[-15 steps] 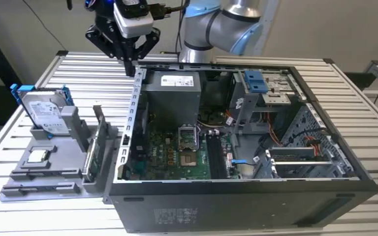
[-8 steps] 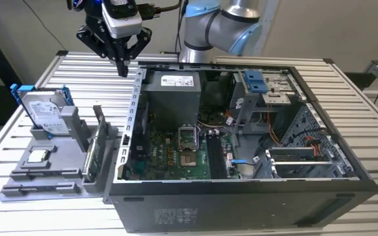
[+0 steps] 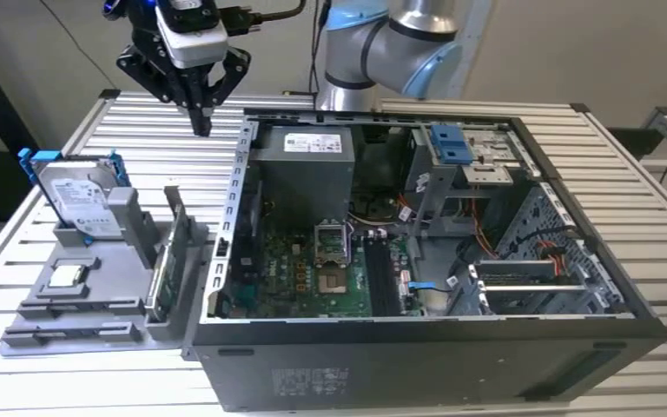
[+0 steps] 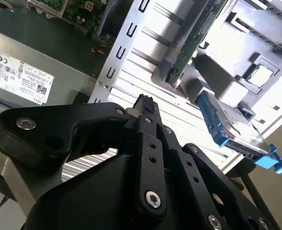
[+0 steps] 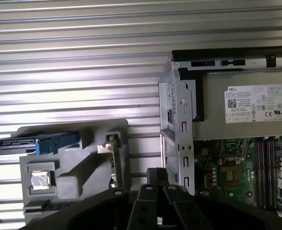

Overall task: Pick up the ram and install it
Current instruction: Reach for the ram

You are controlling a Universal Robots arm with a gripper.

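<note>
Closed and empty, the tool [image 3: 202,122] hangs well apart from the ram [image 3: 75,331], which lies crosswise at the holder's [image 3: 108,280] near end.

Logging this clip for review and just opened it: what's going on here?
One robot arm's gripper hangs above the slatted table, beside a back corner of the open computer case. Its fingers are shut and empty, so nothing has been picked up. A grey parts holder on the exterior view's left carries a hard drive and an upright green card.
</note>
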